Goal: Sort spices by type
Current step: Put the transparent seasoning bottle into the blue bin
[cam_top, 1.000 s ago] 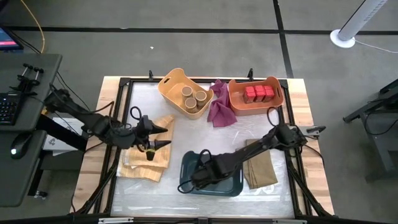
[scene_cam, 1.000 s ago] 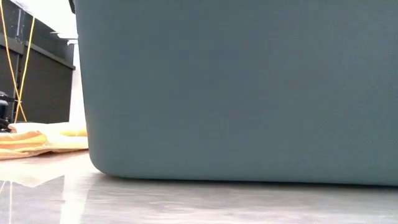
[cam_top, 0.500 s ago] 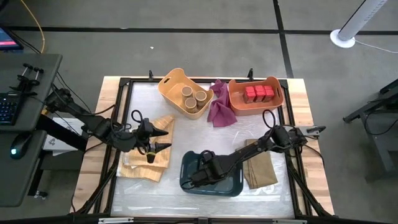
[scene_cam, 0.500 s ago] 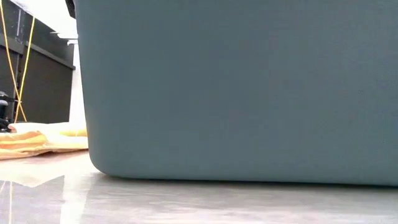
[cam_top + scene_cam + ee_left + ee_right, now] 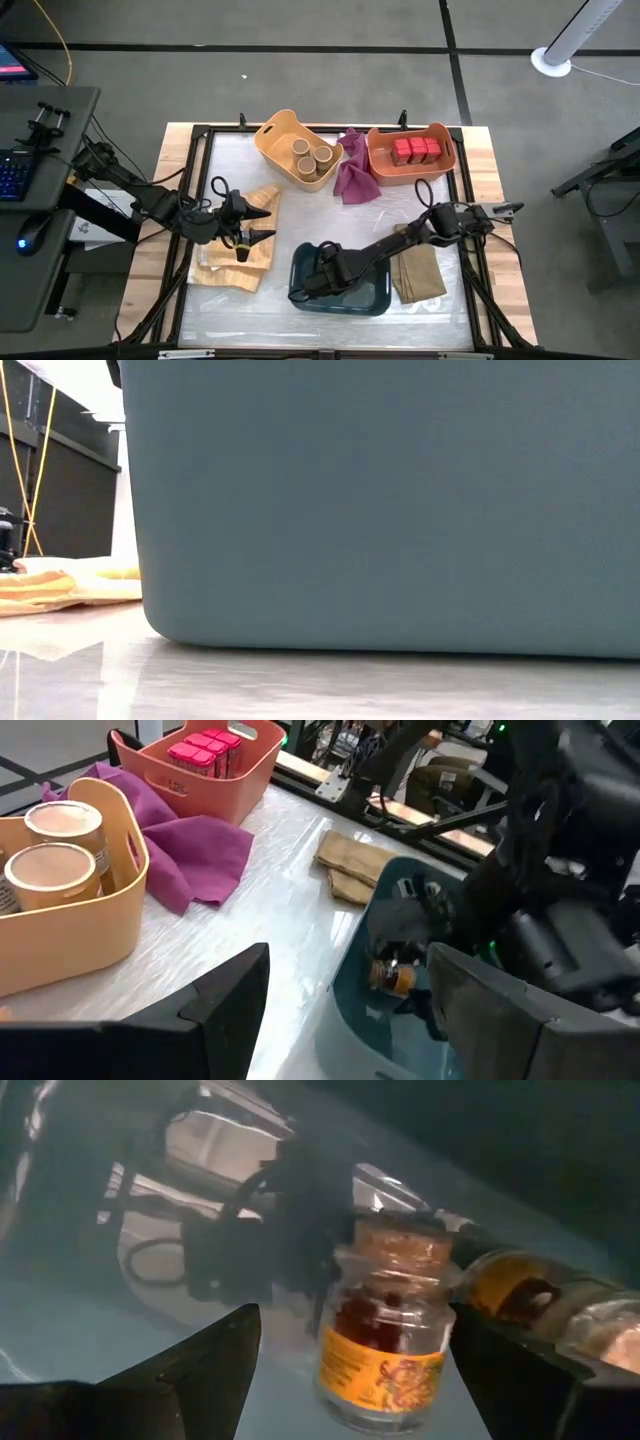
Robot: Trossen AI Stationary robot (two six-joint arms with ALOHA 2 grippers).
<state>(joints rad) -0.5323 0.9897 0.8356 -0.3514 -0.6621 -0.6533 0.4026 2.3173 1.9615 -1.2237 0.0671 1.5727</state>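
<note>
Table with plastic sheet (image 5: 300, 205): right gripper (image 5: 318, 277) inside teal bin (image 5: 372, 297), fingers spread around cork-topped spice jar (image 5: 385, 1320), not gripping. Risk: closing off-centre pushes jar against neighbours. Left gripper (image 5: 257, 222) open, empty, over tan cloth (image 5: 232, 262).

The left gripper (image 5: 262, 223) sits out to the side, fingers spread wide. The right arm reaches low across, and the right gripper (image 5: 318, 277) has its fingers apart too.

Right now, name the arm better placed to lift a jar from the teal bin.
Right. Its gripper is already down in the teal bin, open around a jar lying on its side. The left gripper hangs over the tan cloth, outside the bin.
</note>
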